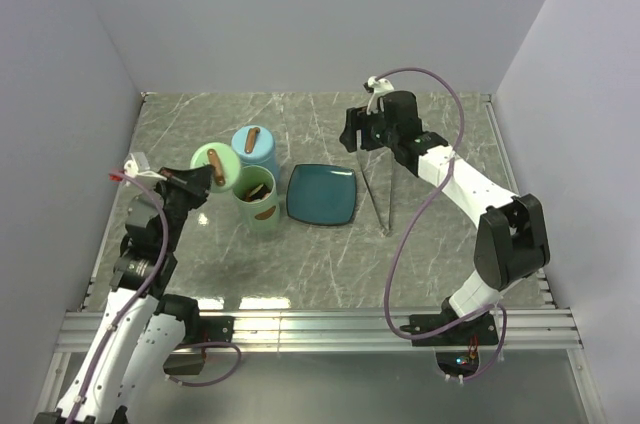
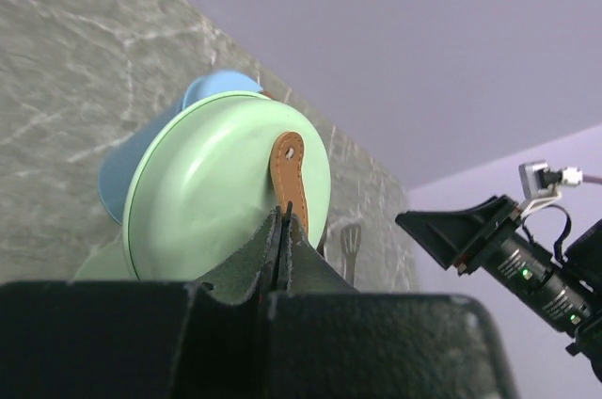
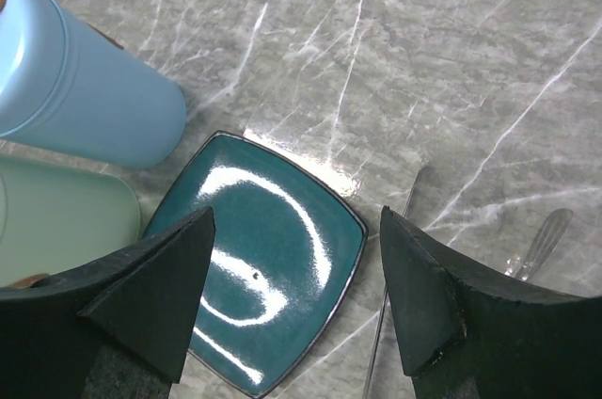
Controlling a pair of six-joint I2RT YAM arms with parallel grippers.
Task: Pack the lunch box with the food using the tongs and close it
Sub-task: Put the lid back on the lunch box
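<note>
The lunch box is a pale green round tub (image 1: 258, 206) that stands open left of the teal plate (image 1: 321, 194). Its green lid (image 1: 213, 166) (image 2: 226, 192) hangs tilted above the tub's left side. My left gripper (image 1: 203, 176) (image 2: 282, 222) is shut on the lid's brown strap (image 2: 288, 168). The silver tongs (image 1: 378, 194) (image 3: 395, 258) lie on the table right of the plate. My right gripper (image 1: 355, 136) (image 3: 296, 295) hovers open above the plate's right edge and the tongs, holding nothing. The plate (image 3: 263, 258) is bare and the food is in the green tub.
A blue round tub (image 1: 255, 149) (image 3: 75, 88) with its lid on stands behind the green one. Something dark brown shows inside the open green tub. Grey walls close the table on three sides.
</note>
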